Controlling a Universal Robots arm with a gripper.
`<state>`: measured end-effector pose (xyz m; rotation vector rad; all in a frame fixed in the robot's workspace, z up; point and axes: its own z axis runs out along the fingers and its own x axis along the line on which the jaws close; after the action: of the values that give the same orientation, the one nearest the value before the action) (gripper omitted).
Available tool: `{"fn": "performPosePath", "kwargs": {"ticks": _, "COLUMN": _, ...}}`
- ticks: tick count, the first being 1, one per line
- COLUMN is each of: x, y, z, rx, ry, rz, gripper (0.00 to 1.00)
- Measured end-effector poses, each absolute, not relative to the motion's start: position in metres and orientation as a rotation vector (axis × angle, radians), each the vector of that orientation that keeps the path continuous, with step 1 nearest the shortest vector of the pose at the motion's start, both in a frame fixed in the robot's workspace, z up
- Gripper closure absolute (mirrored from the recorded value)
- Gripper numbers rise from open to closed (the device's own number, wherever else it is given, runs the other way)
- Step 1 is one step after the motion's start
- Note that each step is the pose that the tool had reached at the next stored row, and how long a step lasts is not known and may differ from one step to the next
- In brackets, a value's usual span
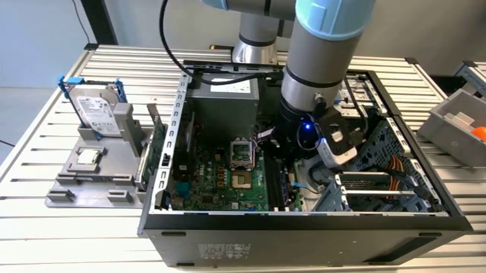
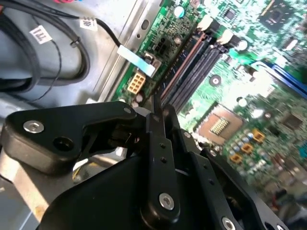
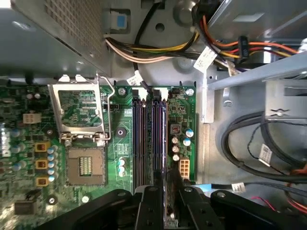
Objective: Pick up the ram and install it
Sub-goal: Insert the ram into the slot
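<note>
ram (edge-on) lies lengthwise along memory slots.

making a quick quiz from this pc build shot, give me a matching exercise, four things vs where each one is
Things:
1. hard drive
2. gripper
3. CPU socket
4. orange object

Places:
A. over the RAM slots
B. in a grey bin at the exterior view's right
C. upright in the grey holder outside the case
D. on the motherboard beside the RAM slots

Pairs: 1-C, 2-A, 3-D, 4-B
</note>
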<state>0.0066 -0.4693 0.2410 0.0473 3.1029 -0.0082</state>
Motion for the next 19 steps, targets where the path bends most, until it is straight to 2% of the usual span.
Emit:
{"fn": "performPosePath", "kwargs": {"ticks": 3, "x": 0.0066, "y": -0.4693, "z": 0.2433, "rx": 0.047, "ry": 3.103, "rz": -0.008, "gripper": 0.00}}
{"fn": "performPosePath", "kwargs": {"ticks": 4, "x": 0.0066, "y": -0.4694, "z": 0.2435, "rx": 0.047, "ry": 3.103, "rz": -0.008, "gripper": 1.00}}
{"fn": "performPosePath", "kwargs": {"ticks": 19, "x": 0.0067, "y": -0.4705, "z": 0.2478, "rx": 0.047, "ry": 3.103, "rz": -0.008, "gripper": 1.00}}
